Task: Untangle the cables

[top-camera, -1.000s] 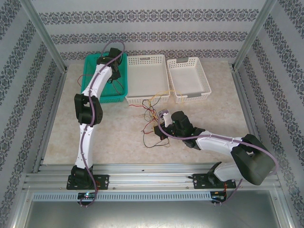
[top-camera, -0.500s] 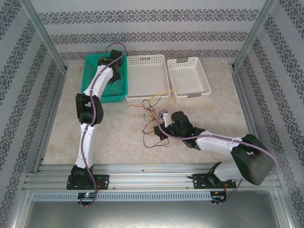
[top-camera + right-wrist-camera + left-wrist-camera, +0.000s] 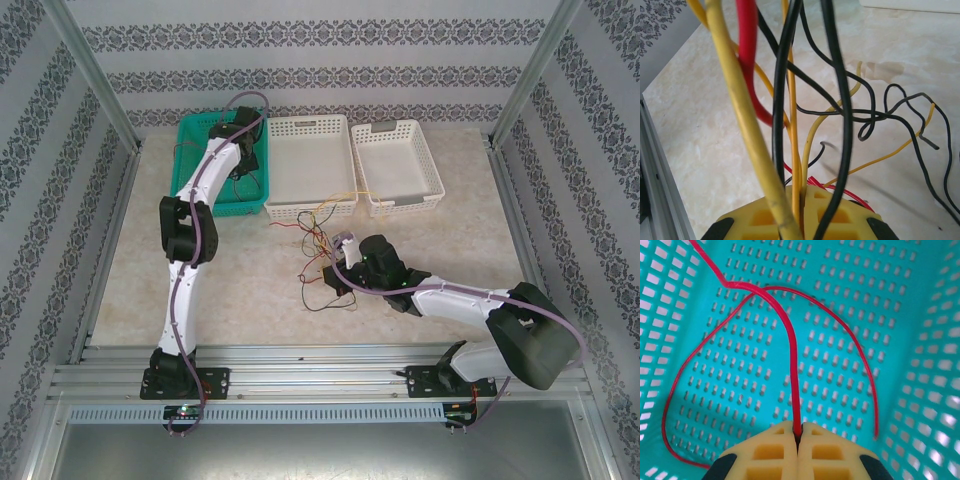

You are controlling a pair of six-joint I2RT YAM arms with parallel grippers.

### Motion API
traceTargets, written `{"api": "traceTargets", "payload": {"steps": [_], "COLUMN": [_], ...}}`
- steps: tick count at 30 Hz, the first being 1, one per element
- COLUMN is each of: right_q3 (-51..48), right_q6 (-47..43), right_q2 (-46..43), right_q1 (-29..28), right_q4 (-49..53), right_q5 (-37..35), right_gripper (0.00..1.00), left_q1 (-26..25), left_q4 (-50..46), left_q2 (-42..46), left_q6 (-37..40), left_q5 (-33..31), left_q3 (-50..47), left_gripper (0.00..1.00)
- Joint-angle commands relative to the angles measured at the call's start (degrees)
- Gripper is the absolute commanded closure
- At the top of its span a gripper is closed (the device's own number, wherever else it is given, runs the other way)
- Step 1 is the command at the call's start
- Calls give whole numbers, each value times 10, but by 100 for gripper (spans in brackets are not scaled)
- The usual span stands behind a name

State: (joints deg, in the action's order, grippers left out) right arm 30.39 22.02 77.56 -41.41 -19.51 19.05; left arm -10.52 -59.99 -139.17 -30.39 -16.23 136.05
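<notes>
- Your left hand (image 3: 797,437) is clenched on a single red cable (image 3: 792,365). Its loops lie in the teal basket (image 3: 920,390).
- Your right hand (image 3: 801,200) is clenched on the cable tangle (image 3: 747,40), a bundle of yellow, black and red strands above the desk (image 3: 700,150).
- Judgement: the strands are thin, limp and light, and likely to snag at crossings. Pinch one strand near a free end.

left gripper (image 3: 798,437) — clamped tight | right gripper (image 3: 801,200) — clamped tight
</notes>
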Motion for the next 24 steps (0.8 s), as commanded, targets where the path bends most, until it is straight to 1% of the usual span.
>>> {"api": "traceTargets", "payload": {"steps": [1, 8, 13, 15, 17, 19, 24], "right_q3": [19, 20, 20, 20, 20, 21, 21], "right_q6": [-16, -16, -16, -17, -18, -18, -20], "right_q2": [-6, -4, -4, -4, -3, -2, -1], "right_q1": [-4, -6, -8, -8, -9, -10, -11], "right_q4": [-11, -11, -11, -11, -11, -10, -8], "right_q5": [12, 10, 9, 9, 8, 8, 7], "right_gripper": [100, 100, 100, 100, 100, 100, 100], "left_q1": [-26, -34, -36, -35, -32, -24, -15], "left_q4": [3, 29, 71, 95, 111, 131, 163], "left_q2": [76, 171, 239, 261, 270, 271, 269], "left_q6": [0, -23, -57, -70, -81, -101, -115], "left_q5": [39, 90, 152, 165, 182, 227, 241], "left_q3": [-28, -107, -196, -234, -262, -290, -329], "left_gripper": [100, 100, 100, 100, 100, 100, 100]}}
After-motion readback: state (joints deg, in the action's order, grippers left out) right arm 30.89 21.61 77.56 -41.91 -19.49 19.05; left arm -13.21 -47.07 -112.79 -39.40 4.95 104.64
